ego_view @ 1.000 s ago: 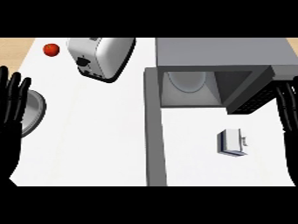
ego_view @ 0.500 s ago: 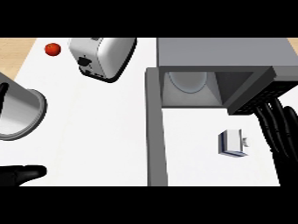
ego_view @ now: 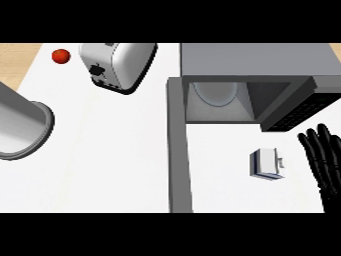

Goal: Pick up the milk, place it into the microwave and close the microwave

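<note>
The microwave [ego_view: 258, 62] sits at 1 o'clock on the white counter [ego_view: 106, 165], a grey box with flat matte walls. Its door [ego_view: 179, 150] stands wide open, a long grey slab running from the box's left corner down toward 6 o'clock. Inside the cavity lies a pale round plate [ego_view: 217, 92], smooth and glassy looking. A dark control panel [ego_view: 302, 107] with fine dotted rows slants along the cavity's right side.

The milk [ego_view: 267, 162] is outside the microwave, on the counter at 4 o'clock, just below the control panel and well right of the door. It is a small boxy carton, white on top with blue-grey sides. A small grey mark on its upper face may be a cap or a fold, though it is too small to tell.

The right hand [ego_view: 332, 167] shows at 3 to 4 o'clock by the right edge, black, its fingers straight and slightly spread, pointing toward 12. It is just beside the milk, apart from it.

A smooth grey cylinder is on the counter at 9 o'clock. A rounded chrome toaster [ego_view: 117, 65] with a black base lies at 11 o'clock, with a small red ball [ego_view: 61, 56] just to its left.
</note>
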